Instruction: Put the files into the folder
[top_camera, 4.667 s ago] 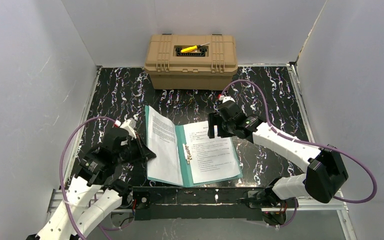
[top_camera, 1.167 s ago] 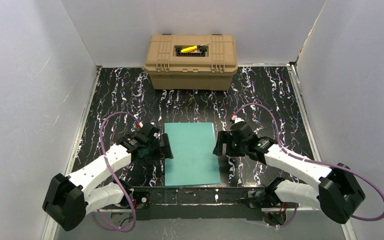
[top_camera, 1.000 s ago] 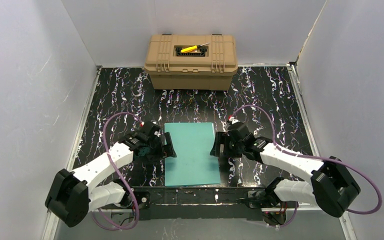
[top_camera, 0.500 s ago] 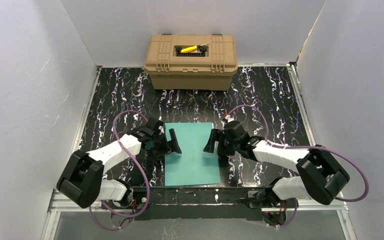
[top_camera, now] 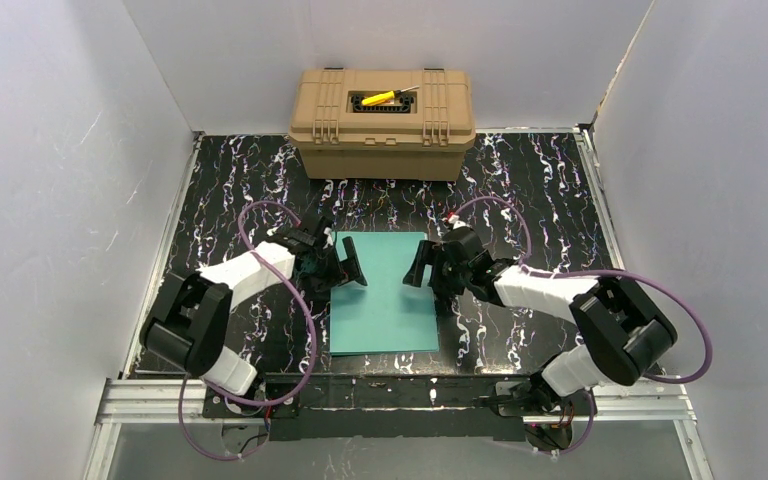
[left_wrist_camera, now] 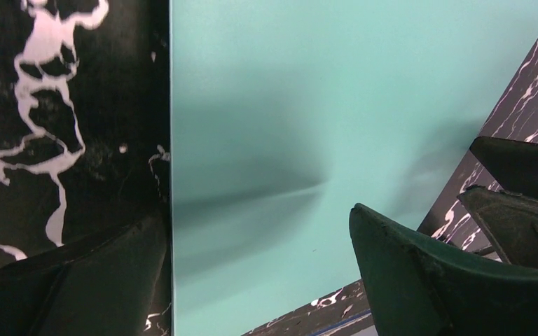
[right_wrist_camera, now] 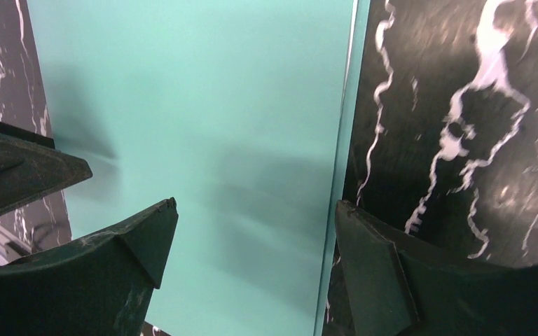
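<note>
A teal folder (top_camera: 385, 295) lies shut and flat on the black marbled table (top_camera: 240, 180). The files are hidden; no white sheet shows in any view. My left gripper (top_camera: 346, 262) is open and straddles the folder's left edge near its far corner: one finger (left_wrist_camera: 98, 280) over the table, the other over the teal cover (left_wrist_camera: 287, 105). My right gripper (top_camera: 422, 272) is open and straddles the right edge (right_wrist_camera: 343, 140) the same way, facing the left one. Nothing sits between either pair of fingers (right_wrist_camera: 112, 266) but the folder's flat cover (right_wrist_camera: 203, 105).
A tan hard case (top_camera: 382, 125) stands at the back of the table with a yellow-handled tool (top_camera: 380, 97) in its lid recess. A metal rail (top_camera: 380, 392) runs along the near edge. Grey walls close in the left, right and back sides.
The folder, open with sheets showing at first, is now shut. In the last second both grippers moved toward the back, and the folder slid with them away from the near rail.
</note>
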You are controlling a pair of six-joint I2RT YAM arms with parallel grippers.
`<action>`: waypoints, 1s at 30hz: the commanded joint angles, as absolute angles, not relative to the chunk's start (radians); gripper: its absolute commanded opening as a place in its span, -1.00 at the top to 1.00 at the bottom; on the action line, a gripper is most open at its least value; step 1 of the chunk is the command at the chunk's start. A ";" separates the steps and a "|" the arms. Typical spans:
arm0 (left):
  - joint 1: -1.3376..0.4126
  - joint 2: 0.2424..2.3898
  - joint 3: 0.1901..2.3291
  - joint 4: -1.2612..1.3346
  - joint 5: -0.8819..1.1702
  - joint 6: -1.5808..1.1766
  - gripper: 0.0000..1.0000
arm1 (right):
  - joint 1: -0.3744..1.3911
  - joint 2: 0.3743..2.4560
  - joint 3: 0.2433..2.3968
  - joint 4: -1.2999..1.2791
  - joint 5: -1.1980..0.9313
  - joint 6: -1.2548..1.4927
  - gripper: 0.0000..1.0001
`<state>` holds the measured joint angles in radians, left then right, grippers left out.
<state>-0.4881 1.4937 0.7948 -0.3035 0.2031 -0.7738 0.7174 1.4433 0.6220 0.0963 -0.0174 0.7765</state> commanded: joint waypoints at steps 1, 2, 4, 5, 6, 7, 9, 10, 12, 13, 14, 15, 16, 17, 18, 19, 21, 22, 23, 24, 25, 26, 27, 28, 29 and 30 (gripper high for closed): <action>-0.470 1.574 0.862 -0.290 0.212 -0.741 -0.94 | 0.672 1.528 0.648 0.051 -0.008 0.738 -0.84; -0.464 1.588 0.883 -0.293 0.220 -0.738 -0.94 | 0.657 1.536 0.656 0.051 -0.011 0.732 -0.84; -0.455 1.611 0.910 -0.297 0.222 -0.731 -0.94 | 0.633 1.551 0.674 0.047 -0.026 0.719 -0.84; -0.449 1.619 0.919 -0.304 0.221 -0.726 -0.94 | 0.626 1.557 0.686 0.038 -0.031 0.709 -0.84; -0.441 1.624 0.927 -0.310 0.221 -0.723 -0.94 | 0.622 1.562 0.700 0.023 -0.032 0.697 -0.84; -0.434 1.624 0.931 -0.316 0.223 -0.724 -0.94 | 0.619 1.562 0.714 0.007 -0.031 0.685 -0.84; -0.425 1.614 0.940 -0.325 0.220 -0.727 -0.95 | 0.614 1.549 0.735 -0.033 -0.022 0.660 -0.84; -0.424 1.608 0.949 -0.335 0.206 -0.725 -0.95 | 0.609 1.539 0.744 -0.051 -0.018 0.651 -0.85; -0.423 1.595 0.977 -0.383 0.174 -0.719 -0.96 | 0.601 1.513 0.764 -0.084 -0.006 0.635 -0.85; -0.424 1.582 0.992 -0.403 0.162 -0.714 -0.96 | 0.596 1.495 0.775 -0.101 0.009 0.628 -0.85; -0.424 1.568 1.003 -0.421 0.150 -0.707 -0.97 | 0.593 1.481 0.791 -0.118 0.027 0.619 -0.86; -0.424 1.552 1.014 -0.441 0.140 -0.700 -0.97 | 0.592 1.466 0.799 -0.133 0.037 0.611 -0.87; -0.423 1.534 1.024 -0.460 0.128 -0.692 -0.97 | 0.591 1.450 0.816 -0.154 0.044 0.604 -0.88; -0.424 1.513 1.033 -0.484 0.113 -0.683 -0.96 | 0.591 1.435 0.830 -0.176 0.055 0.596 -0.90; -0.424 1.490 1.043 -0.509 0.099 -0.675 -0.97 | 0.591 1.417 0.843 -0.199 0.068 0.585 -0.93; -0.423 1.464 1.054 -0.533 0.082 -0.664 -0.97 | 0.592 1.397 0.856 -0.224 0.081 0.574 -0.96; -0.424 1.405 1.064 -0.575 0.057 -0.640 -0.96 | 0.591 1.349 0.883 -0.274 0.125 0.560 -0.97; -0.424 1.371 1.067 -0.593 0.046 -0.624 -0.96 | 0.591 1.319 0.892 -0.294 0.149 0.555 -0.97; -0.423 1.338 1.069 -0.611 0.038 -0.607 -0.96 | 0.591 1.286 0.896 -0.310 0.173 0.551 -0.97; -0.423 1.304 1.072 -0.628 0.028 -0.592 -0.96 | 0.591 1.248 0.898 -0.319 0.189 0.545 -0.97; -0.423 1.271 1.075 -0.648 0.017 -0.577 -0.96 | 0.591 1.212 0.901 -0.329 0.202 0.542 -0.97; -0.424 1.234 1.077 -0.665 0.014 -0.564 -0.96 | 0.591 1.182 0.911 -0.352 0.219 0.540 -0.97; -0.423 1.199 1.079 -0.682 -0.013 -0.549 -0.96 | 0.592 1.151 0.924 -0.376 0.232 0.535 -0.97; -0.423 1.165 1.079 -0.696 -0.023 -0.535 -0.96 | 0.592 1.123 0.937 -0.413 0.248 0.531 -0.97; -0.423 1.128 1.078 -0.710 -0.030 -0.524 -0.96 | 0.592 1.091 0.949 -0.442 0.268 0.530 -0.97; -0.423 1.082 1.077 -0.721 -0.031 -0.512 -0.96 | 0.591 1.059 0.960 -0.464 0.291 0.529 -0.97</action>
